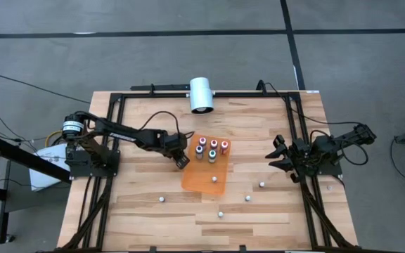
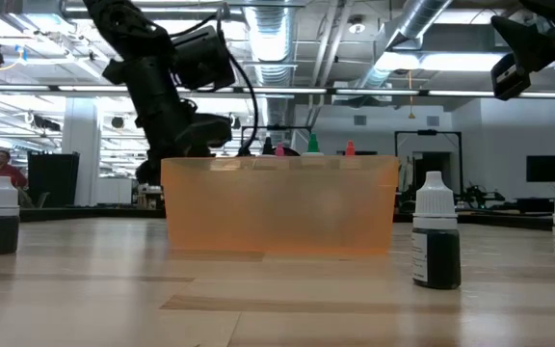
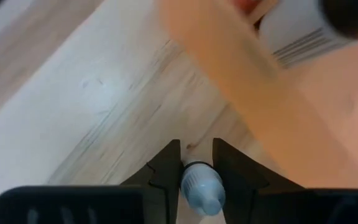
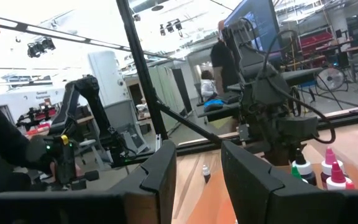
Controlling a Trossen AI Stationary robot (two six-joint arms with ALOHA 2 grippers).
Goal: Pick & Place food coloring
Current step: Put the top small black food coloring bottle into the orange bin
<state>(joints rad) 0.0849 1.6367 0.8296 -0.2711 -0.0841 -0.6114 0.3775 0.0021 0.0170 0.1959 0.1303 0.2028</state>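
Left gripper (image 1: pixel 182 159): fingers clamped on a small bottle (image 3: pixel 201 188) with a pale cap, seen from the left wrist view; it sits just beside the orange tray's left edge, near the middle of the tabletop.
Orange tray (image 1: pixel 195 180): translucent container in the middle of the tabletop; in the low view its front wall (image 2: pixel 277 207) hides the bottle bodies inside.
Food coloring in tray (image 1: pixel 211 148): six or so bottles with red, pink and green tops, upright, grouped at the tray's far end; only their tips (image 2: pixel 313 145) show above the wall in the low view.
Food coloring on tabletop: white-capped bottles standing loose toward the near edge, one at near left (image 1: pixel 160 199), one at near centre (image 1: pixel 220 213), one right of the tray (image 1: pixel 247 198), one toward the right edge (image 1: pixel 262 184); all well apart.
Right gripper (image 1: pixel 278 156): raised by the right edge of the tabletop, fingers a little apart, holding nothing.
White cylinder (image 1: pixel 201 94): lying at the far edge of the tabletop.
Person (image 4: pixel 227 59): standing in the room beyond the table.
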